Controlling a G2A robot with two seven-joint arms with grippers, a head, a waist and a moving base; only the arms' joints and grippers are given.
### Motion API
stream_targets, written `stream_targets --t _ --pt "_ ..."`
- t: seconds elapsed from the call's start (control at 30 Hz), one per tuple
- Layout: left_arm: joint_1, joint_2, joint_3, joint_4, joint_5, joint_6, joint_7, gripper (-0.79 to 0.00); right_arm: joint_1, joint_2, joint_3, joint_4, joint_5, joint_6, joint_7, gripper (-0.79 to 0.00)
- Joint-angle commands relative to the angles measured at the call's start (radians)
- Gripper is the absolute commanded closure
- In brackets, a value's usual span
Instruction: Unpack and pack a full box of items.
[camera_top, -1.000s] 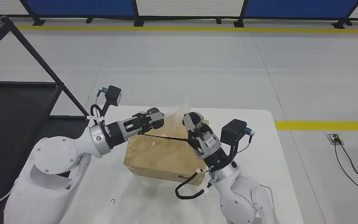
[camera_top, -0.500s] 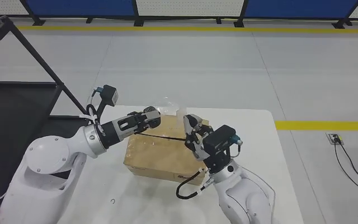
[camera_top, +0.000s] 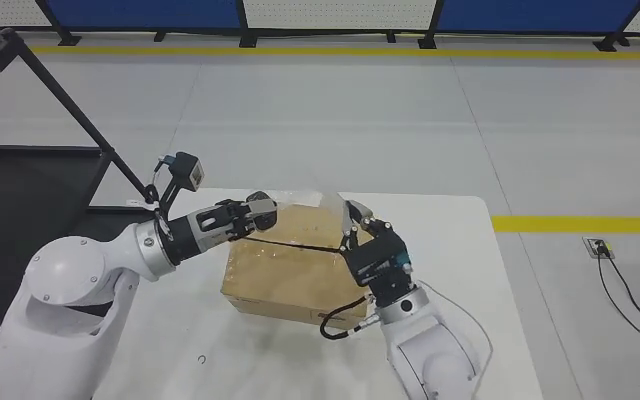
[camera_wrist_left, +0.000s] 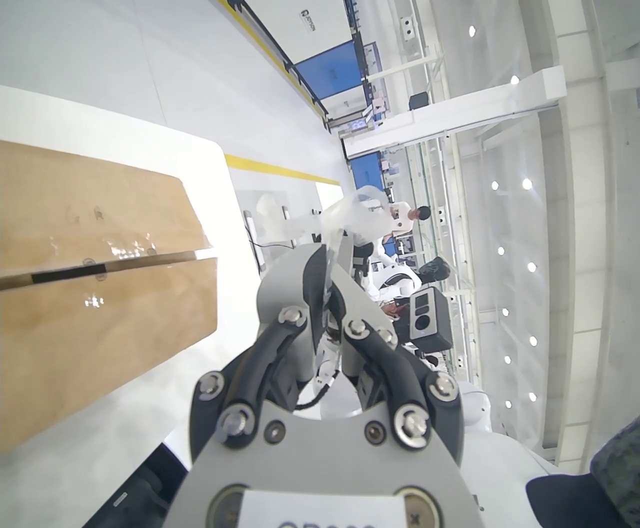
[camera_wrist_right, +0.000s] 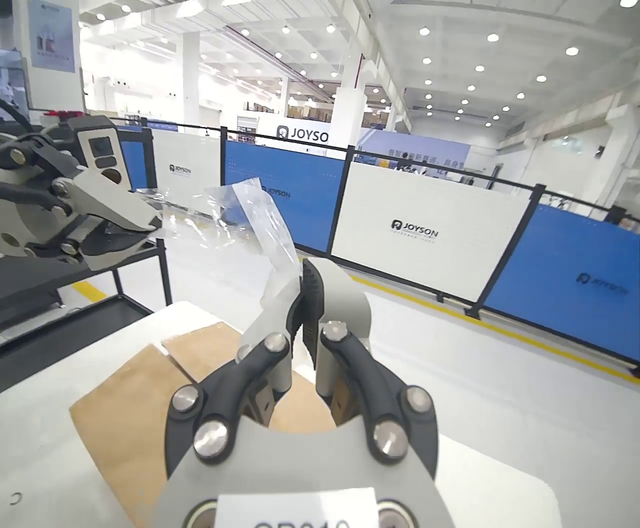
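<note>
I'm clamping my left claw (camera_top: 262, 206) and right claw (camera_top: 350, 214) on one clear plastic strip (camera_wrist_right: 265, 215); the box (camera_top: 280, 275) is sitting beneath them.

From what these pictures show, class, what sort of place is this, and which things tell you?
Probably a large factory or robot test hall: blue and white fence panels border the pale floor, a yellow line is painted across it, and round lights dot a high white ceiling.
</note>
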Motion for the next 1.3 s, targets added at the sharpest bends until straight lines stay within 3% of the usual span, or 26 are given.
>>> stream_targets --t 0.0,0.23,0.83,0.87,0.9,0.93,1.27 --pt "0.001 0.004 -0.009 0.002 -0.006 0.011 -0.039 0.000 -0.006 0.003 -0.004 -0.001 -0.057 0.004 -0.003 0.000" --pt "0.017 0.015 -0.053 0.006 -0.035 0.012 -0.079 0.000 -0.014 0.007 -0.019 0.015 -0.195 0.057 0.005 0.000" --pt "0.062 0.034 -0.109 0.003 -0.102 0.030 -0.131 0.000 -0.007 0.007 -0.048 0.038 -0.294 0.095 0.019 0.000" --pt "0.063 0.035 -0.115 0.004 -0.110 0.033 -0.136 0.000 -0.008 0.006 -0.051 0.037 -0.299 0.096 0.022 -0.225" --pt "0.065 0.036 -0.121 0.004 -0.120 0.034 -0.140 0.000 -0.008 0.006 -0.053 0.036 -0.304 0.099 0.027 -0.699" --pt "0.066 0.037 -0.127 0.004 -0.129 0.037 -0.142 0.000 -0.009 0.006 -0.055 0.034 -0.307 0.100 0.029 -0.785" --pt "0.069 0.049 -0.162 -0.017 -0.168 0.090 -0.134 0.000 -0.019 0.006 -0.052 0.029 -0.273 0.074 0.040 -0.785"
